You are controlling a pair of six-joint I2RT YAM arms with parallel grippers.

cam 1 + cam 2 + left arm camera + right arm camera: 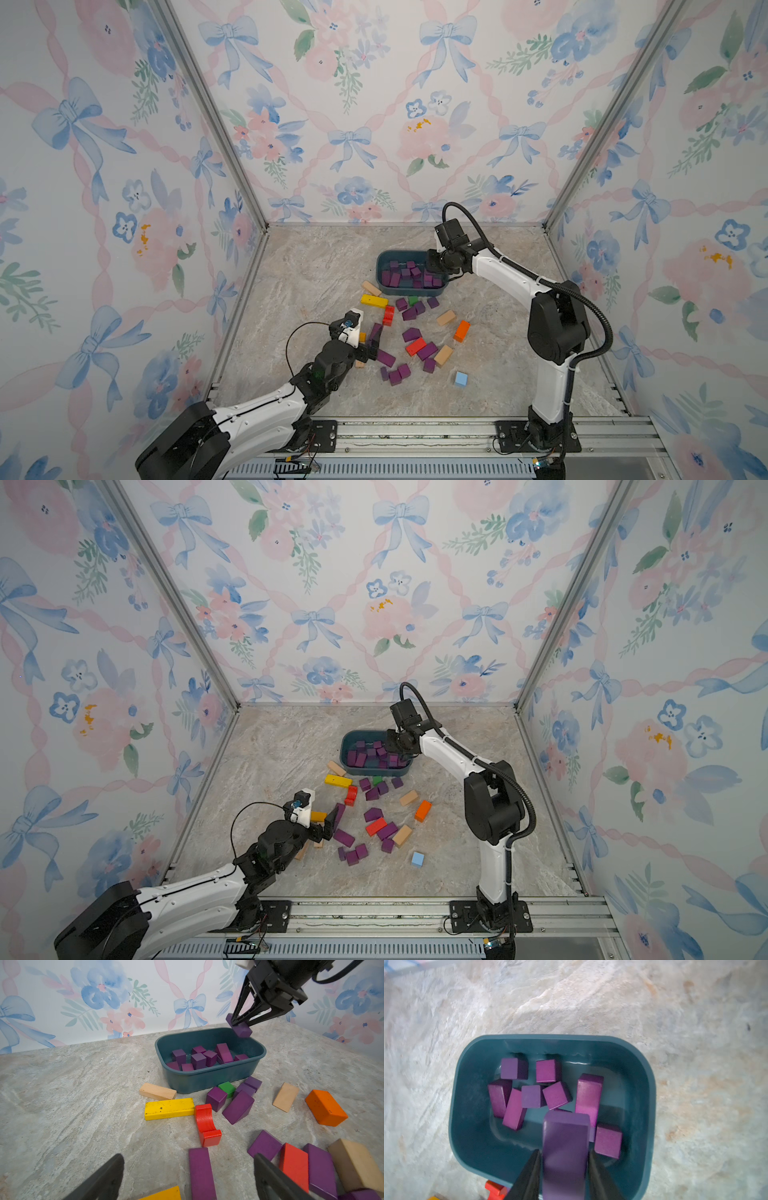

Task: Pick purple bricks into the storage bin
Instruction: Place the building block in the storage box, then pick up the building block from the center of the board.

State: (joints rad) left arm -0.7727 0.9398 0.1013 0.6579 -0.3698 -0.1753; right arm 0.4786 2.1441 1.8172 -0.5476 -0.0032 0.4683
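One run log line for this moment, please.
right claw: purple brick at fingertips over storage bin | left claw: open over loose purple bricks

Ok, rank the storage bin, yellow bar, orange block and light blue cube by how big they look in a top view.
1. storage bin
2. yellow bar and orange block: look about alike, not ranked
3. light blue cube

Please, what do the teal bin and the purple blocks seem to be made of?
The storage bin: probably moulded plastic, smooth, slight sheen, rounded corners. The purple bricks: likely painted wood, matte, sharp edges; the tan block nearby shows bare wood grain.
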